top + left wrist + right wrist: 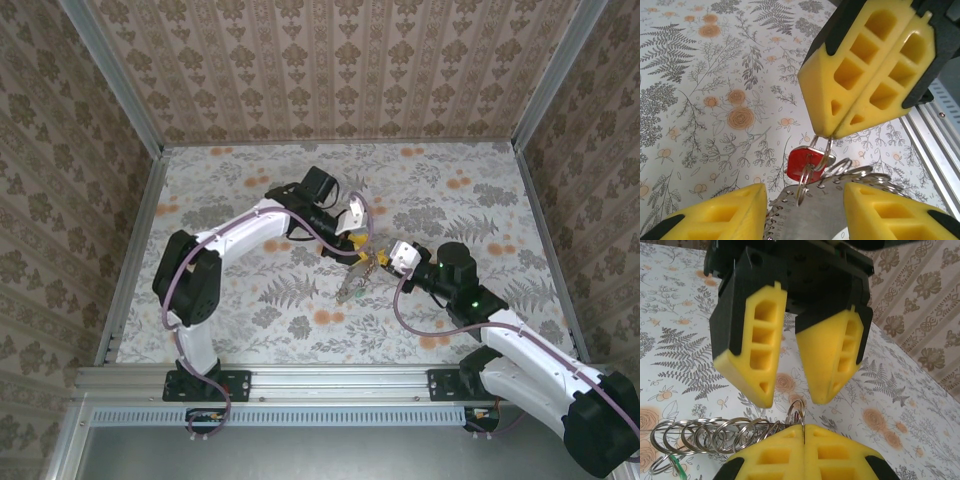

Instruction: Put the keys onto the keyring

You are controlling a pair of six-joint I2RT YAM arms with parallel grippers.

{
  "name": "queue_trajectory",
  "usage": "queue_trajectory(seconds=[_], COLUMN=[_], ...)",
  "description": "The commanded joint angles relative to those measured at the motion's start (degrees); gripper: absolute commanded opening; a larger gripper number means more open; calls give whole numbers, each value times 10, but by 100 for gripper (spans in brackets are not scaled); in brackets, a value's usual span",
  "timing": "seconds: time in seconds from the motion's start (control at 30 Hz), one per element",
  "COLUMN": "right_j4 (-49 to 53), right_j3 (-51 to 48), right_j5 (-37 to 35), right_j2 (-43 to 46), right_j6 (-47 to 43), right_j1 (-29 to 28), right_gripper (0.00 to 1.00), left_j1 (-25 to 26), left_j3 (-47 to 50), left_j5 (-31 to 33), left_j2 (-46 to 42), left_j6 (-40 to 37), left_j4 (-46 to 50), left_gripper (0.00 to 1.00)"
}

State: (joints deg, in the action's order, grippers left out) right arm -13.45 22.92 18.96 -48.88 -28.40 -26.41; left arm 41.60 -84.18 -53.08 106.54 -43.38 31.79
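Three papered walls (340, 70) enclose the floral table (230, 170); right claw (829, 136) pinches the keyring (715, 432), left claw (794, 397) gapes.

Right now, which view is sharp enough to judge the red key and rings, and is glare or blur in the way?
Left wrist view: red key and keyring fairly sharp, glints on the metal, near yellow fingers soft. Right wrist view: keyring loops crisp, wallpaper behind blurred. Top view: even light, soft shadows, key too small to resolve.
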Motion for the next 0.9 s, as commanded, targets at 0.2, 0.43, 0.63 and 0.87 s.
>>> queue_trajectory(seconds=[0.2,0.43,0.63,0.87], right_j4=[-6,-6,-8,-10], right_j3=[26,28,28,28], right_j5=[24,26,27,29], right_j2=[1,3,4,-1], right_j6=[-4,-2,-2,-1], right_j1=[2,2,2,2], right_gripper=[0,0,0,0], left_j1=[7,8,9,8], left_j3=[-42,-53,-58,-59], left_j5=[16,15,9,-16], left_j2=[29,39,42,37], left_j6=[-37,-48,-53,-51], left_j4=[43,65,72,65], left_gripper=[43,32,22,20])
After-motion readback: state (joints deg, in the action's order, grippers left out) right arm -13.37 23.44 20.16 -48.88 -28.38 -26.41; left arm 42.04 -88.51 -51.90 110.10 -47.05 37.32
